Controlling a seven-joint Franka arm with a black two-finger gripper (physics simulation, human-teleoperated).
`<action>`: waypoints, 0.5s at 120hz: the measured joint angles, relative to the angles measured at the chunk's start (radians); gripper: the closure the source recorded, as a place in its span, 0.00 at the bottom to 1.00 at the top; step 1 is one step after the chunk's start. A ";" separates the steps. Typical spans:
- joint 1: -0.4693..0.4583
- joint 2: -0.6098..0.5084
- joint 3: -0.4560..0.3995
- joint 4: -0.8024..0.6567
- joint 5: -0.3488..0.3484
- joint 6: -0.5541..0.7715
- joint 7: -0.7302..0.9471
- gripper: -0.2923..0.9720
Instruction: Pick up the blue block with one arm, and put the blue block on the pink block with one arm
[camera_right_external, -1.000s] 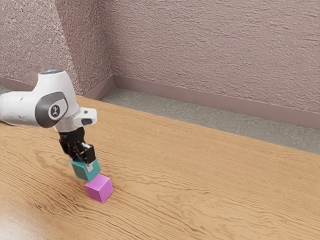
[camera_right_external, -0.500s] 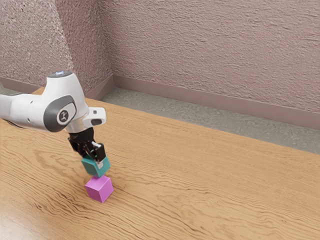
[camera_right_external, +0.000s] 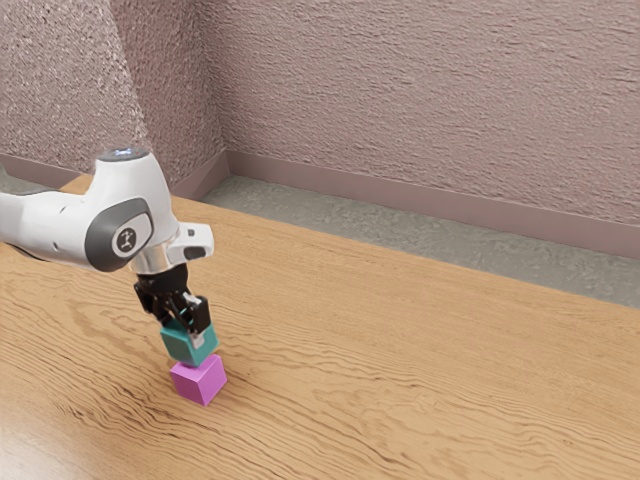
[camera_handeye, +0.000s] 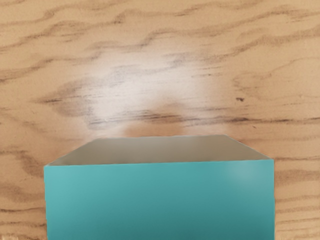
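The blue block (camera_right_external: 190, 346), more teal than blue, is held between the black fingers of my gripper (camera_right_external: 187, 330), which is shut on it. It sits directly over the pink block (camera_right_external: 199, 381) and appears to touch or nearly touch the pink block's top face. The pink block rests on the wooden table (camera_right_external: 400, 360). In the wrist view the blue block (camera_handeye: 160, 200) looms large just under my hand, its top face teal and its far side in shadow, with table wood beyond it.
The wooden tabletop (camera_handeye: 160, 65) stretches wide toward the exterior view's right. A textured pink wall (camera_right_external: 420, 90) and a strip of grey floor (camera_right_external: 430, 235) lie behind the table's far edge.
My hand has nudged the blue block into line above the pink block, then lowered it a little onto the pink block's top.
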 joint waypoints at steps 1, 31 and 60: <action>0.000 0.000 0.000 0.000 0.000 -0.002 -0.001 0.46; -0.004 -0.002 -0.031 0.000 -0.002 -0.039 -0.010 0.40; 0.030 -0.026 -0.021 0.095 -0.004 -0.088 -0.011 0.30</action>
